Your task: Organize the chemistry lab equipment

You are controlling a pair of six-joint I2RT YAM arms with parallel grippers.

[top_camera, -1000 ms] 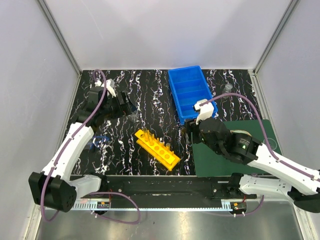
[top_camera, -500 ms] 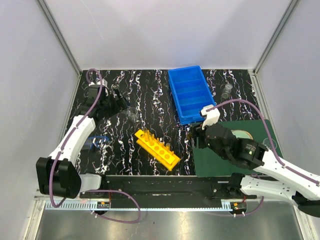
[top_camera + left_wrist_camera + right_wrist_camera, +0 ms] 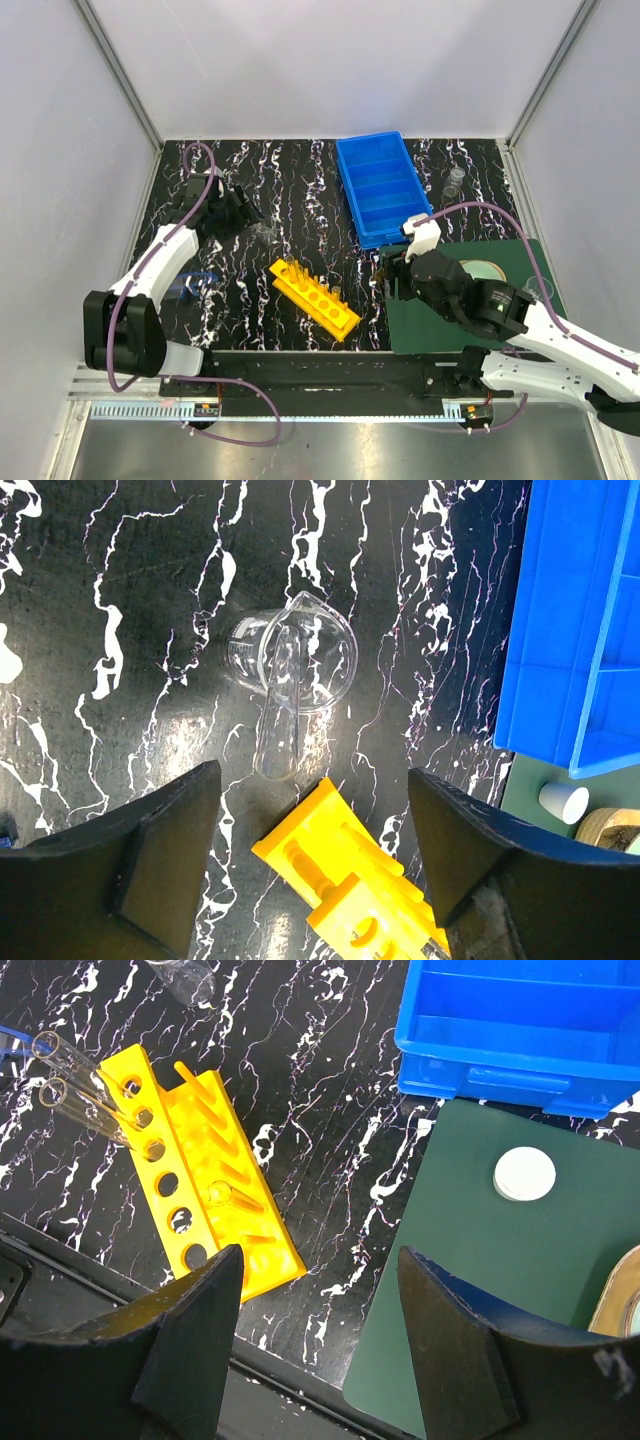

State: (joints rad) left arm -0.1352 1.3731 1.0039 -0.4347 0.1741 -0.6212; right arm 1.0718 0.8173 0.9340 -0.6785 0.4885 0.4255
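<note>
Jaws gape wide, empty: our left gripper (image 3: 312, 850) faces the beaker (image 3: 292, 665) holding a tube (image 3: 280, 730), our right gripper (image 3: 320, 1345) beside the rack (image 3: 200, 1190).

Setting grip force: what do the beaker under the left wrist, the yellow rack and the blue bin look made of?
Beaker: likely clear glass, possibly clear plastic; the marbled tabletop shows through it and the rim glints. Yellow rack: opaque moulded plastic, uniform colour, slight sheen. Blue bin: rigid plastic, smooth, with soft highlights on its walls.
</note>
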